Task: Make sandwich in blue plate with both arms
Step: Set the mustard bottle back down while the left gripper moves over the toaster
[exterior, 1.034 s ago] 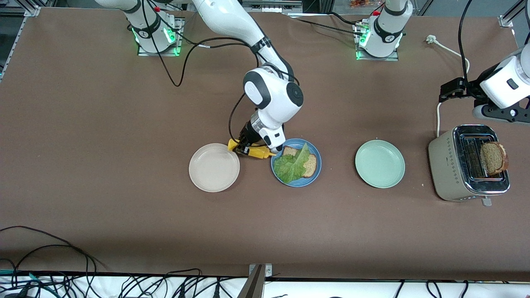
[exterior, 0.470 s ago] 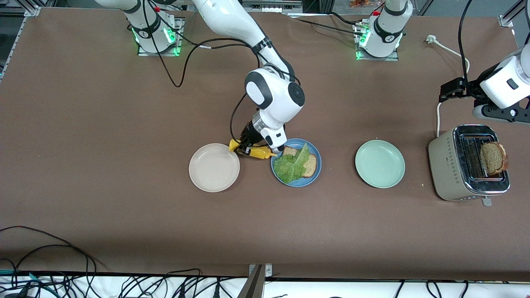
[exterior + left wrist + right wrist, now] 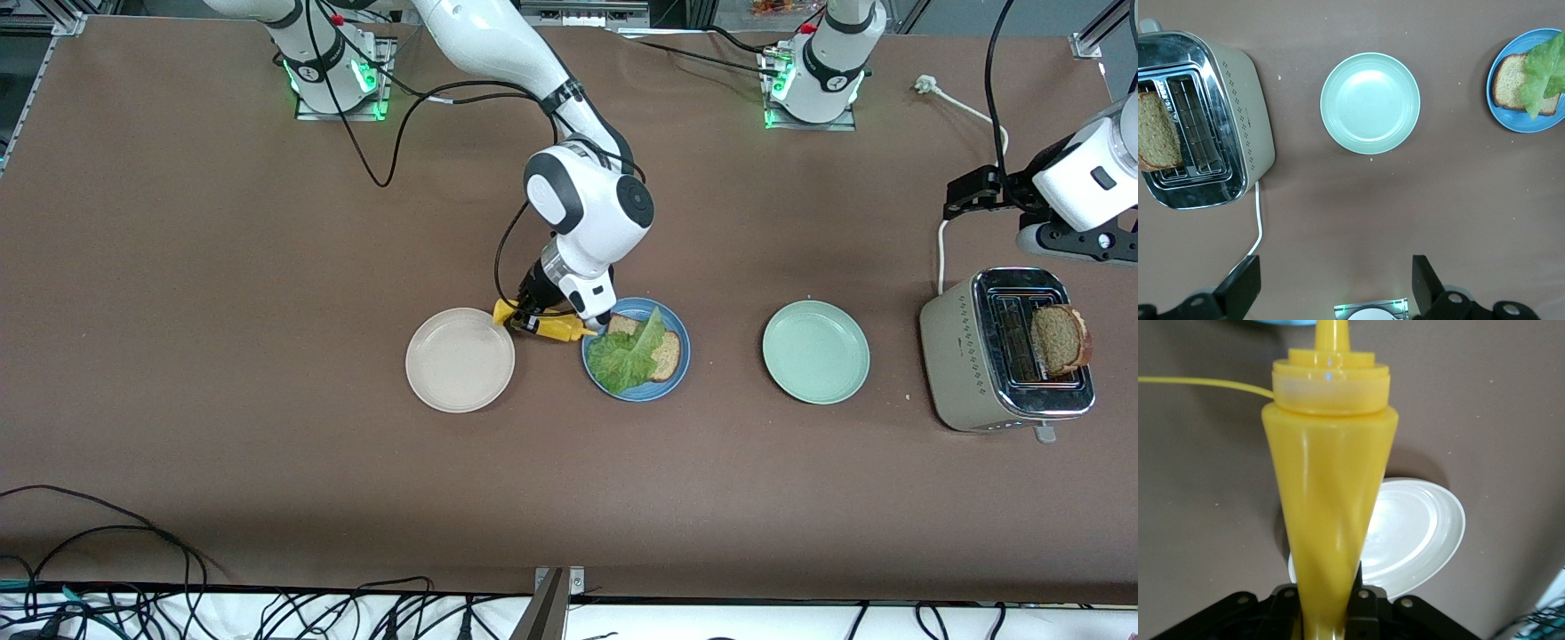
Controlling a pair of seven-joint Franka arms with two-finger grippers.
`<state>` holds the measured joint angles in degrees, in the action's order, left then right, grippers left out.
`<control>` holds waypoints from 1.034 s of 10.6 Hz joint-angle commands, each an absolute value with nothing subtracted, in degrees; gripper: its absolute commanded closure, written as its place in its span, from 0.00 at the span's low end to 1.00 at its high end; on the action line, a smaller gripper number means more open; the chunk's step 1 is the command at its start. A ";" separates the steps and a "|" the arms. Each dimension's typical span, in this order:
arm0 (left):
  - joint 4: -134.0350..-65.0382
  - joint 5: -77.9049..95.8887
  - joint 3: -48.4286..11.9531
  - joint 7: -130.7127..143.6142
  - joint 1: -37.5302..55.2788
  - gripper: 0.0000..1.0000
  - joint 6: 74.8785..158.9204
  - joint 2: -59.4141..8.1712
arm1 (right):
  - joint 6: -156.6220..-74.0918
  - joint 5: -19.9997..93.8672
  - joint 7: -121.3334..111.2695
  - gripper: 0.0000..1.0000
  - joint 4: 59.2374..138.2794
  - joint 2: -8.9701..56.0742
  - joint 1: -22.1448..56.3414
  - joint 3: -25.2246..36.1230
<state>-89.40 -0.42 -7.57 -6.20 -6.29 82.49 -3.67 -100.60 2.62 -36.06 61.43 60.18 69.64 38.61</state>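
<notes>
Nothing had moved noticeably: the right gripper (image 3: 539, 322) still clenched the glossy yellow conical bottle (image 3: 549, 326) beside the matte blue plate (image 3: 676, 373), where crinkled lettuce (image 3: 625, 357) covered bread (image 3: 667, 354). The left gripper (image 3: 1331, 293) waited released above the toaster (image 3: 1003, 348).

Two arms: glossy white jointed shells, the right arm (image 3: 587, 200) with black joint caps and a dark band, the left arm (image 3: 1080, 182) with a black bracket. Black cables trail along both; bases glow green, with red fittings above.
</notes>
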 commanded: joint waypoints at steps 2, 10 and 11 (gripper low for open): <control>-87.71 -0.79 -7.65 -6.24 -6.15 0.00 81.21 -4.04 | -99.93 9.92 -38.57 1.00 64.05 47.95 55.42 27.03; -87.71 -1.41 -7.65 -6.24 -6.24 0.00 81.21 -4.13 | -97.06 32.66 -74.38 1.00 76.64 34.98 33.17 23.20; -87.71 -1.49 -7.56 -6.24 -6.24 0.00 81.21 -4.13 | -94.42 36.18 -79.32 1.00 76.64 35.59 29.48 22.86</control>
